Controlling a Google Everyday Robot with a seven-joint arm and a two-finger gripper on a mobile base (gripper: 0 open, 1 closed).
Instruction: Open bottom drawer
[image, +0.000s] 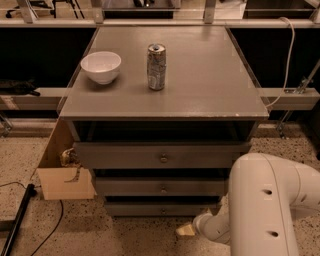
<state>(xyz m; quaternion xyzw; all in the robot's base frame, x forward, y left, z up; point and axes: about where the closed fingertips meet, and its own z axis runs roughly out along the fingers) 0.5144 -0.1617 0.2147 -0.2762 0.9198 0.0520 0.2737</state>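
Observation:
The grey cabinet (165, 95) has three drawer fronts stacked below its top. Lowest and slimmest is the bottom drawer (135, 209), with a small round knob (163, 210) at its centre. My gripper (183, 230) hangs low over the floor, just below and to the right of that knob, its pale tip pointing left. The white arm (265, 210) fills the lower right corner and leaves the drawer's right end mostly in view.
A white bowl (101, 66) and a drink can (156, 66) stand on the cabinet top. An open cardboard box (62, 172) leans against the cabinet's left side. A black cable (20, 220) lies on the speckled floor at lower left.

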